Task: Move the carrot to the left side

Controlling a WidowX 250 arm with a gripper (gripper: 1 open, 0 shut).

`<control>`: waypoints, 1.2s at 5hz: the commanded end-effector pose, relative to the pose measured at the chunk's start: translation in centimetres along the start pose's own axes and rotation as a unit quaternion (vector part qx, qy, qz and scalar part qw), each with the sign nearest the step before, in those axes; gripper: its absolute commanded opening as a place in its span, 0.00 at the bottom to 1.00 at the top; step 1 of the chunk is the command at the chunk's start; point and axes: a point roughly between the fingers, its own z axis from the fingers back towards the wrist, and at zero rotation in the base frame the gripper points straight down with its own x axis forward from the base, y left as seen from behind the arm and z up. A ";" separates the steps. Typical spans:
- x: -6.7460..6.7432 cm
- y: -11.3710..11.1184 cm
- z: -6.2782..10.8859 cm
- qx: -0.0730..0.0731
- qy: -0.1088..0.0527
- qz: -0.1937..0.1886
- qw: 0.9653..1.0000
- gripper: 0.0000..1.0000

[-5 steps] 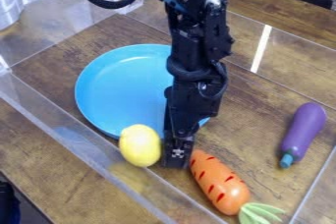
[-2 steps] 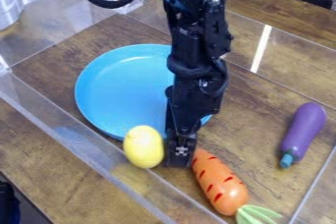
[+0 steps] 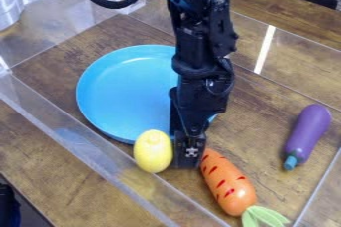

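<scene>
The claw (image 3: 188, 155) was pointed straight down, its jaws apart and nothing held. The carrot (image 3: 225, 182) lay just to its right on the surface (image 3: 266, 82), seemingly touching; the lemon (image 3: 154, 150) sat just to its left. The approach step appeared in hand. Next, the claw would need shifting over the carrot before closing.
</scene>
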 end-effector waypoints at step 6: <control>2.0 -0.2 -0.8 -0.016 -0.016 0.033 0.999 1.00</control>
